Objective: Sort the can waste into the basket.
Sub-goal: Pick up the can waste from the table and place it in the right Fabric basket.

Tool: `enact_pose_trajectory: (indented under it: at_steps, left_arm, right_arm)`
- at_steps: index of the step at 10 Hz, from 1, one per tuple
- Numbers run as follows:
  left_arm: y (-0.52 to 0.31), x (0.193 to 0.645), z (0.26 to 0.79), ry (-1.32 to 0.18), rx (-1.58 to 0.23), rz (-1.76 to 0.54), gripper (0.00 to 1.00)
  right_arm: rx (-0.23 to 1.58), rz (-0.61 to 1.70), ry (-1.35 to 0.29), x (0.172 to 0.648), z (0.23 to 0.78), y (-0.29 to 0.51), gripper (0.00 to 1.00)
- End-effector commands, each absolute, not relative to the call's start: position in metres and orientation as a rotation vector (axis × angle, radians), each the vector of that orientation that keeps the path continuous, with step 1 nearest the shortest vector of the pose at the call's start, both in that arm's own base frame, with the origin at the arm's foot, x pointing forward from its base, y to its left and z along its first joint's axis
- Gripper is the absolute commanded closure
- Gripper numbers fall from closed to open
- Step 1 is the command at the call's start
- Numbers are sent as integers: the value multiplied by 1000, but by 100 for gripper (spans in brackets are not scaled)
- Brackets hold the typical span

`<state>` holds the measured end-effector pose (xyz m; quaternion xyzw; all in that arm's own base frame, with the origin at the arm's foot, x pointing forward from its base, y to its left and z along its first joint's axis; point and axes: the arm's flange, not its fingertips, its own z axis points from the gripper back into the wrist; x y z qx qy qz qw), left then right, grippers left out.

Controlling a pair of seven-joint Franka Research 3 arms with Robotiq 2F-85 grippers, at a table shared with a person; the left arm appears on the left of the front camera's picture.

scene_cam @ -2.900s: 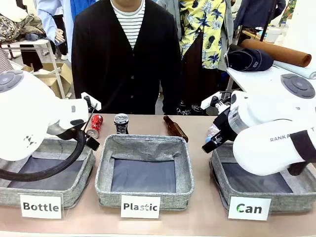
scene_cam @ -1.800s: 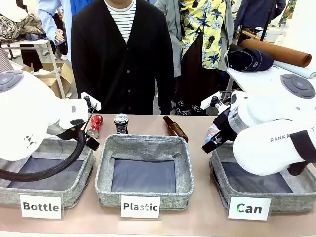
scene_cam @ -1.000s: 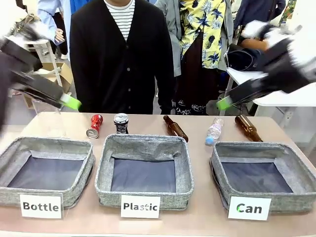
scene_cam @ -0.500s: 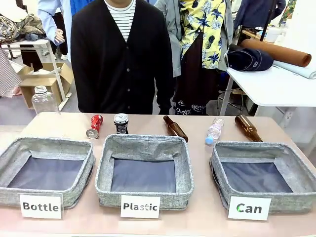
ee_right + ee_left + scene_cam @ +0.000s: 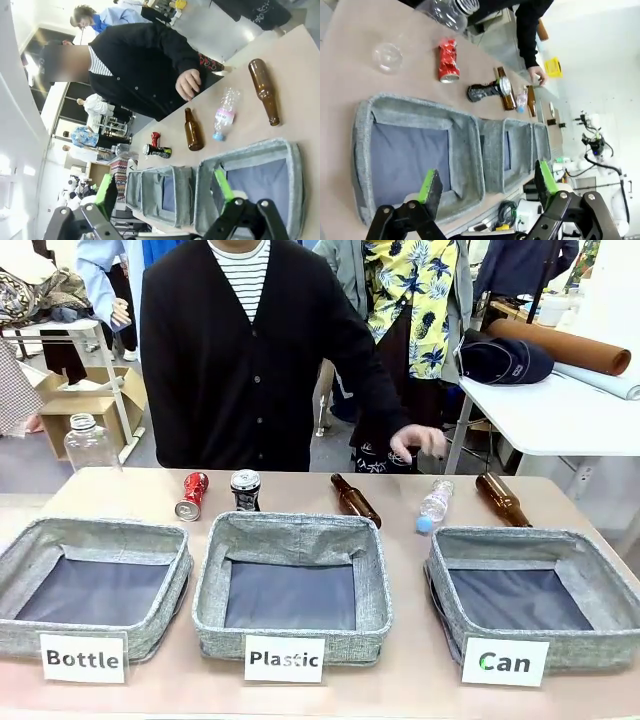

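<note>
Left gripper (image 5: 487, 182) and right gripper (image 5: 165, 190), both open and empty, are now withdrawn; a hand (image 5: 418, 442) reaches in; red can (image 5: 192, 495) and black can (image 5: 245, 490) stay unsorted.

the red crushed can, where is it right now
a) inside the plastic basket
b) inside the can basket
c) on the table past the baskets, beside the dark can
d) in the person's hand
c: the red can lies on the table beside the dark can, well away from the Can basket.
</note>
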<state>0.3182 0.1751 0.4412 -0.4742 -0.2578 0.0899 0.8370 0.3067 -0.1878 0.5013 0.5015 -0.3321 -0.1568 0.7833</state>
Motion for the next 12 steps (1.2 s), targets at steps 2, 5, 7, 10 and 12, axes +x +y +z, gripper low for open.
enact_pose_trajectory:
  at_steps: [2,5,7,10,12]
  left_arm:
    - [179,310,441,-540,-1020,125,4]
    - [114,337,478,-453,-828,-90,4]
    - [27,387,492,-344,-598,-229,4]
    - [-59,437,474,-360,-288,-41,4]
    - [-54,400,490,-330,-512,-278,4]
  right_arm:
    - [1074,-315,-734,301,510,-190,0]
    - [1074,-315,-734,301,510,-190,0]
    - [1074,-315,-734,301,510,-190,0]
    - [1074,-315,-734,301,510,-190,0]
    - [1074,-315,-734,301,510,-190,0]
